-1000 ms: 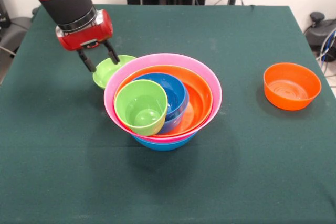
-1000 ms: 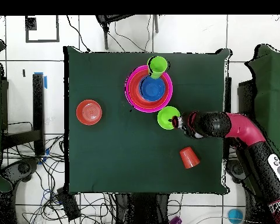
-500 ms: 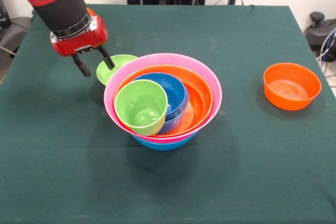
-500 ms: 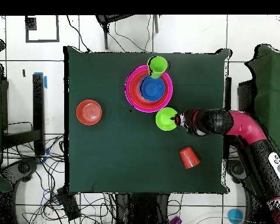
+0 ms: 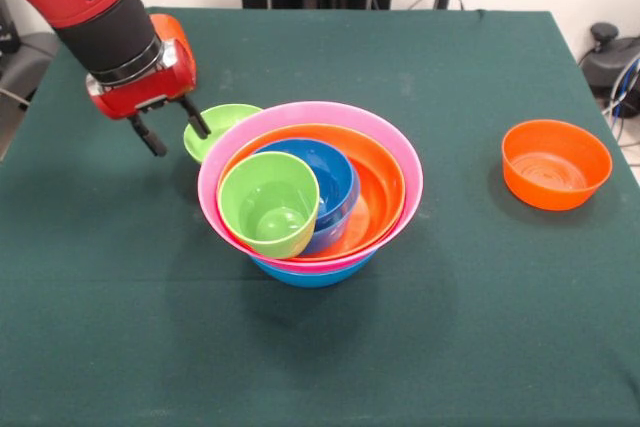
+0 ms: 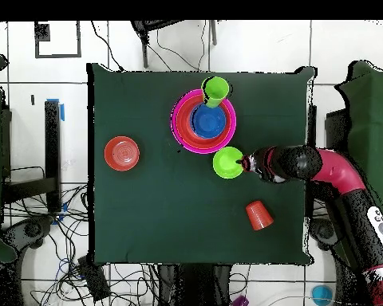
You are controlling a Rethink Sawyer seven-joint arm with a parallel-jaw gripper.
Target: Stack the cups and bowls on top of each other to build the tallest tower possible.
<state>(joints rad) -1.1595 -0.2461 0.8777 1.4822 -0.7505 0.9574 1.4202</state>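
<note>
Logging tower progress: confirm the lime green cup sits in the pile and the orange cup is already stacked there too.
Not quite. The lime green cup leans in the tower, but the orange cup lies apart on the table, unstacked, as the overhead view shows.

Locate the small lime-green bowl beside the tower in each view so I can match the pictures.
Front view: the small lime-green bowl sits left of centre, behind the pink bowl's left rim, with the end effector at its left edge.
Overhead view: the same bowl lies right of centre, just below-right of the pink bowl.
Shared landmark: the lone orange bowl, standing apart.
</note>
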